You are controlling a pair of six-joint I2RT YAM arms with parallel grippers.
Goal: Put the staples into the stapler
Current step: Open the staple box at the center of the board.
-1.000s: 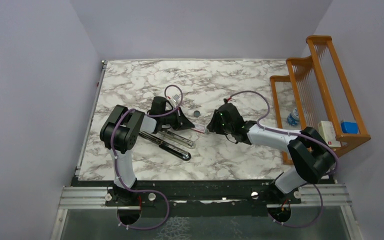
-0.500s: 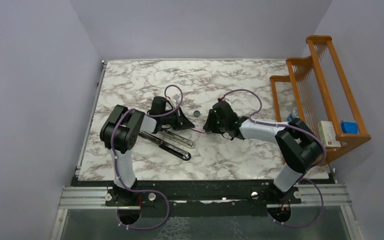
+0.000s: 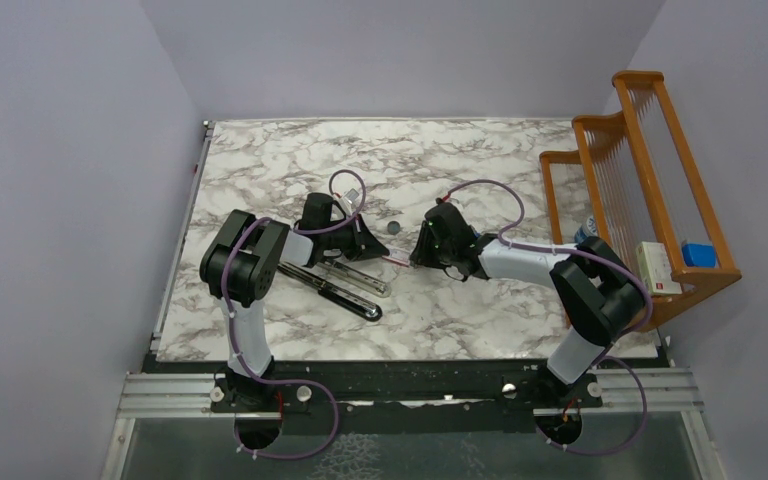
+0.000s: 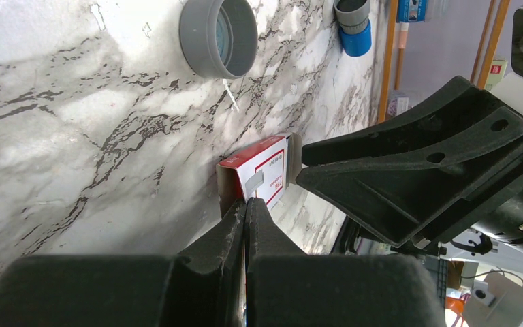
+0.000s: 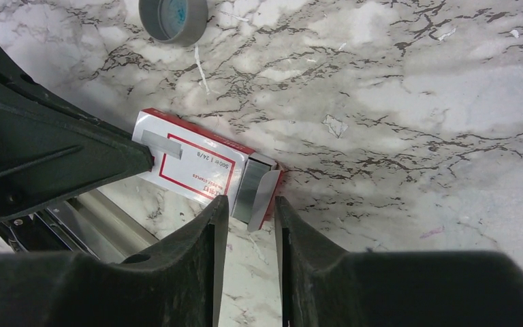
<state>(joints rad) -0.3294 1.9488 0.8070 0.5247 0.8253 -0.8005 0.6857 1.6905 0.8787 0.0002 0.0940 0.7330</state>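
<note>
Right wrist view inspected first: found the staples point(image 5: 248, 182) as a grey strip showing at the open end of a small white-and-red box point(image 5: 191, 163), lying flat on the marble table point(image 5: 415, 88). Noted the right gripper point(image 5: 248, 208) at a narrow gap, fingers set either side of that open end, with only the flap corner between them and nothing gripped; judged this a line-up for drawing the strip out. Recorded the left gripper point(image 4: 246, 203) closed tight, tips pressed to the opposite end of the box; judged this a brace against sliding during the pull. Could not confirm from either wrist view any pinch on the cardboard itself. Observed the stapler point(image 3: 345, 288) in the top view, lying opened out just beside the left gripper and near the box, rail exposed, presumably for a short carry afterwards. Marked loading as not yet begun. Flagged one risk: strip likely brittle, prone to breaking under a skewed grip.
</note>
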